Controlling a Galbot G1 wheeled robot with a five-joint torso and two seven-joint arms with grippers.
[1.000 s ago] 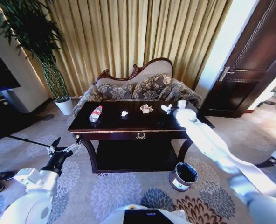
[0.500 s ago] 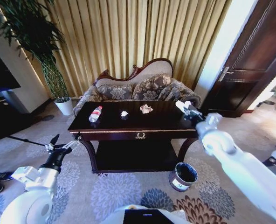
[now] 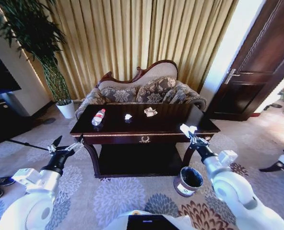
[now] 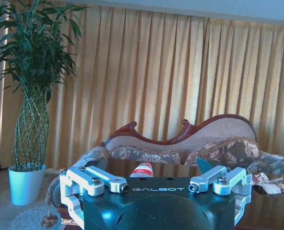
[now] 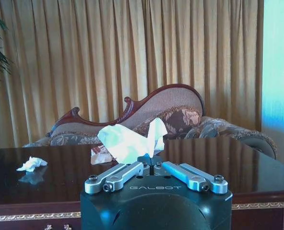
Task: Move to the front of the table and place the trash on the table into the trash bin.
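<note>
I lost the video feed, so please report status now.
Right gripper shut on crumpled paper, above trash bin. Left gripper open, idle. Bottle on table.

The robot is showing smooth white arms with black wrists. Each pincer, left pincer (image 4: 157, 184) and right pincer (image 5: 153, 168), is carrying silver screwed finger links on a dark housing marked GALBOT.

Dark glossy table (image 3: 171, 125) with gold trim; red-capped clear bottle (image 3: 98, 117); white crumpled paper (image 5: 130, 141); floral sofa (image 3: 142, 91).
</note>
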